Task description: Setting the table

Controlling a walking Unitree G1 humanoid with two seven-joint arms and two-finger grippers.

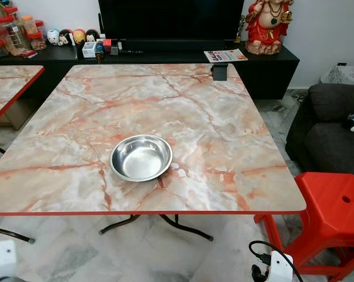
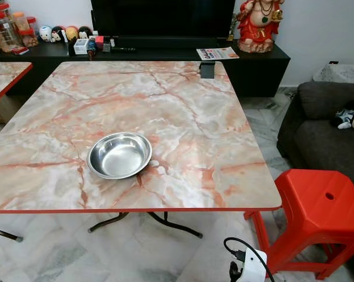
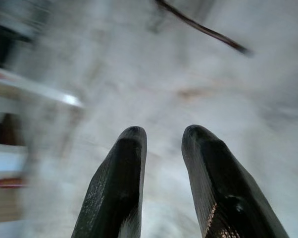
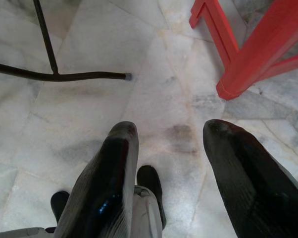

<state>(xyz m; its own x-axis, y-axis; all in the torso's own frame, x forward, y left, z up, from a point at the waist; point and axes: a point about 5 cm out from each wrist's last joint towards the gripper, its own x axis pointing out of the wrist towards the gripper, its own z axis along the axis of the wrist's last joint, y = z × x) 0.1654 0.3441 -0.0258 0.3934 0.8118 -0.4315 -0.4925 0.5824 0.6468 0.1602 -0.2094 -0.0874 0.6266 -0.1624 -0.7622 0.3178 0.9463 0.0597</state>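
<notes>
We are looking at a shiny metal bowl (image 1: 141, 157). It is round, silver and shallow, with a wide flat rim, and it is sitting right way up with nothing inside it. It is resting on the marble table (image 1: 212, 117), which is pink and grey with a red edge. The bowl is sitting near the table's front edge, a little left of the middle.

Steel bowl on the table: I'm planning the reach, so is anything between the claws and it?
Yes: the table's near red edge. Both claws, left and right, hang open below it over the floor; the steel bowl sits alone above.
</notes>
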